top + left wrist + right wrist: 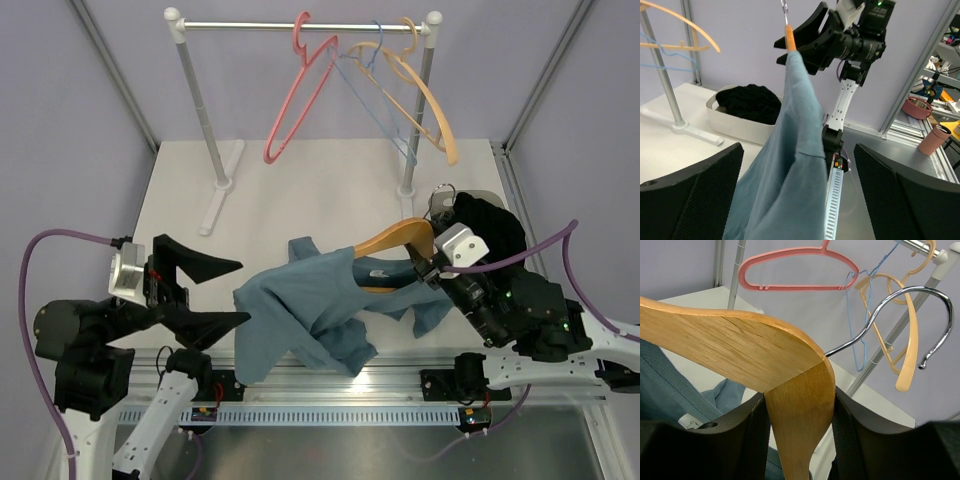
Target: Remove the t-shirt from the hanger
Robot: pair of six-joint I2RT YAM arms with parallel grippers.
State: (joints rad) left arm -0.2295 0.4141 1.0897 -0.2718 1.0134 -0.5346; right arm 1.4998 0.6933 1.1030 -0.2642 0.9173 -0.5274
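The teal-blue t-shirt (320, 310) droops from the orange-tan wooden hanger (400, 238) down onto the table. My right gripper (427, 268) is shut on the hanger's neck; in the right wrist view the wood (740, 347) is pinched between both pads, the metal hook (910, 305) points away, and the shirt collar (662, 390) lies lower left. My left gripper (215, 292) stands open at the shirt's left edge. In the left wrist view the hanging cloth (790, 165) falls between the wide-apart fingers (690, 200) without being touched, and a hanger tip (789, 39) pokes out on top.
A clothes rail (300, 25) at the back carries a pink hanger (298, 95), a blue wire hanger (375, 100) and a pale tan hanger (430, 115). A white bin with black cloth (492, 228) sits behind my right arm. The rail's feet (220, 190) stand on the table.
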